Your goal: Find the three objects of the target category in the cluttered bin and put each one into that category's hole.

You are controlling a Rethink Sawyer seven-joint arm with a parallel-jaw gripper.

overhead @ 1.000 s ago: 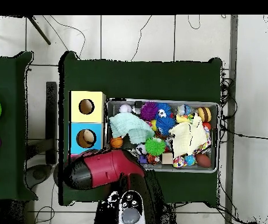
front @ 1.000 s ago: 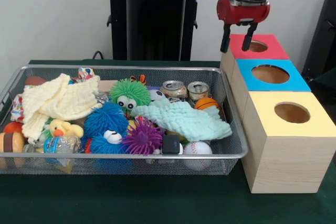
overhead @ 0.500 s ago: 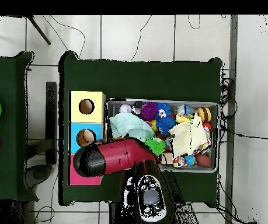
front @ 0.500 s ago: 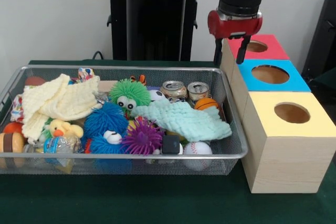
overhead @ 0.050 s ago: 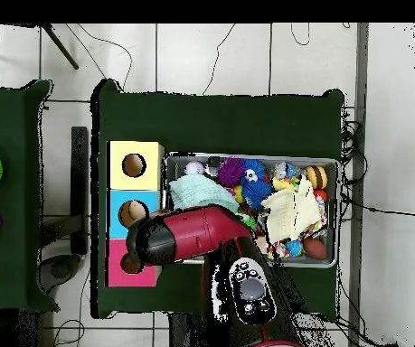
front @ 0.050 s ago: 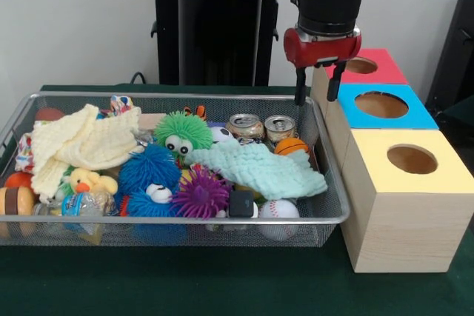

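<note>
My gripper [front @ 0.050 s ago: 316, 94] hangs open and empty over the far right corner of the wire bin [front @ 0.050 s ago: 178, 220], just left of the red box [front @ 0.050 s ago: 363, 66]. Below it in the bin stand two cans [front @ 0.050 s ago: 245, 125] [front @ 0.050 s ago: 279, 126] beside a small orange ball [front @ 0.050 s ago: 291, 146]. A baseball [front @ 0.050 s ago: 279, 209] lies at the front and a soccer ball [front @ 0.050 s ago: 221, 134] behind the mint cloth [front @ 0.050 s ago: 259, 168]. To the right of the bin, the red box, blue box [front @ 0.050 s ago: 381, 105] and yellow box [front @ 0.050 s ago: 411, 159] each have a round hole on top. In the overhead view the arm [overhead @ 0.050 s ago: 188, 237] hides the gripper.
Green [front @ 0.050 s ago: 182, 131], blue [front @ 0.050 s ago: 150, 172] and purple [front @ 0.050 s ago: 201, 192] fuzzy toys, a yellow cloth [front @ 0.050 s ago: 81, 142] and a rubber duck [front @ 0.050 s ago: 85, 180] fill the rest of the bin. From above, the arm covers the bin's corner [overhead @ 0.050 s ago: 247, 156] near the red box [overhead @ 0.050 s ago: 120, 265].
The arm has swung from above the red box's hole toward the bin's far right corner and come a little lower. The gripper has stayed open and empty.
</note>
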